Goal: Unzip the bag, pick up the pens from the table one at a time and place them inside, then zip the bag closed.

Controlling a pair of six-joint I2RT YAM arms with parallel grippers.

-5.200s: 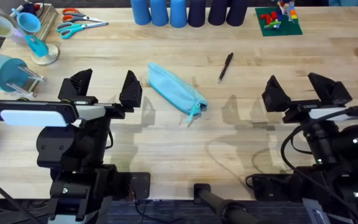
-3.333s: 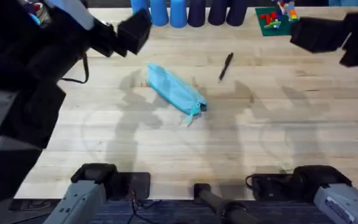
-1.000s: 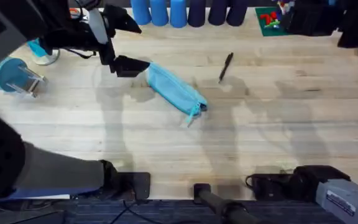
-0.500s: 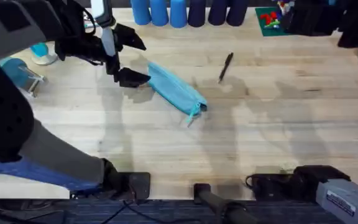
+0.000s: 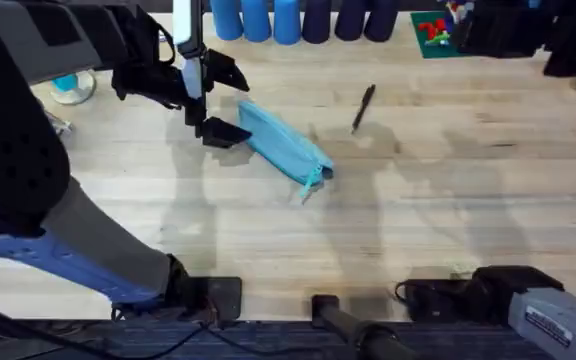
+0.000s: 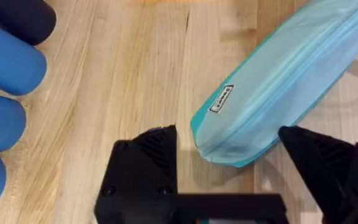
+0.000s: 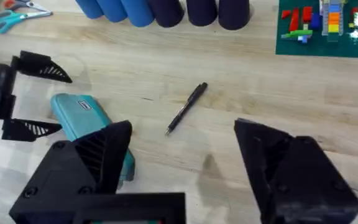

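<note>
— While the left arm is reaching in from the lower left of the overhead frame, where is its gripper (image 5: pixel 220 103) sitting?

— It is hanging just left of centre, at the upper-left end of the bag (image 5: pixel 283 145). Its fingers are standing spread, one on each side of that end. From the left wrist camera the bag's (image 6: pixel 278 81) rounded end is lying between the two black fingers (image 6: pixel 145 162), not touching either.

— And how is the bag lying?

— It is stretching slantwise on the table (image 5: pixel 448 220), running from upper left down to lower right, with its zipper pull (image 5: pixel 311 187) sticking out at the lower-right end. The zipper is looking closed.

— Where is the pen?

— One black pen (image 5: pixel 362 107) is lying right of the bag and a bit farther up, well apart from it, tilted like a slash.

— What about the right gripper (image 7: pixel 182 149)?

— It is hovering high, fingers spread wide, looking down on the pen (image 7: pixel 186 108) and the bag (image 7: pixel 92 127).

— Anything at the back?

— Blue and dark cylinders (image 5: pixel 298 20) are standing along the top edge, a green plate with toy bricks (image 5: pixel 446 32) to their right.
</note>
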